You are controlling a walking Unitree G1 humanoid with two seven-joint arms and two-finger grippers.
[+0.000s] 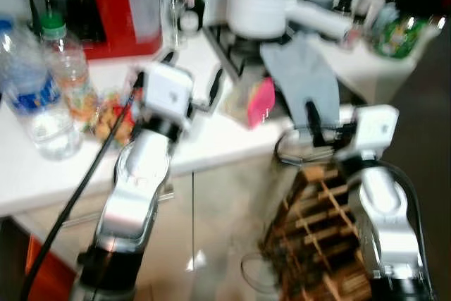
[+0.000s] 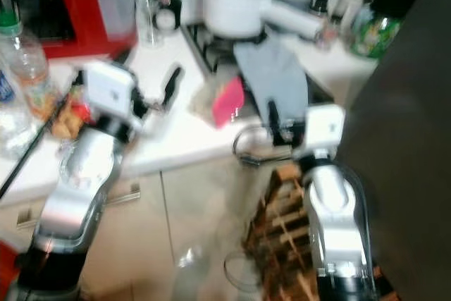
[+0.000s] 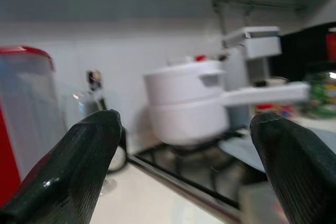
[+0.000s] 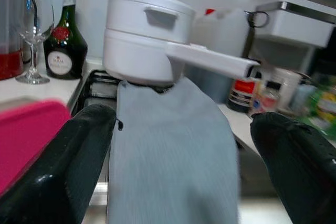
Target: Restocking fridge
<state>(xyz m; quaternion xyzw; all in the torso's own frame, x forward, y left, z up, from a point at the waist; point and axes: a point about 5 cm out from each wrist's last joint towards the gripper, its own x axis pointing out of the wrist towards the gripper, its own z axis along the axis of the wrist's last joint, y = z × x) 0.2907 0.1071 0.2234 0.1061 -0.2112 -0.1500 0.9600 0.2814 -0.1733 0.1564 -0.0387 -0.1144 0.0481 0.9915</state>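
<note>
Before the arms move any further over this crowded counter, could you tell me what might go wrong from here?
The left end effector hangs open over the counter edge, close to the water bottles and snack packs; a sweep could topple them. The right end effector is open toward the grey cloth lying in front of the white pot on the stove, so snagging it might drag it off the stove. The views are blurred, so positions are uncertain.
</note>
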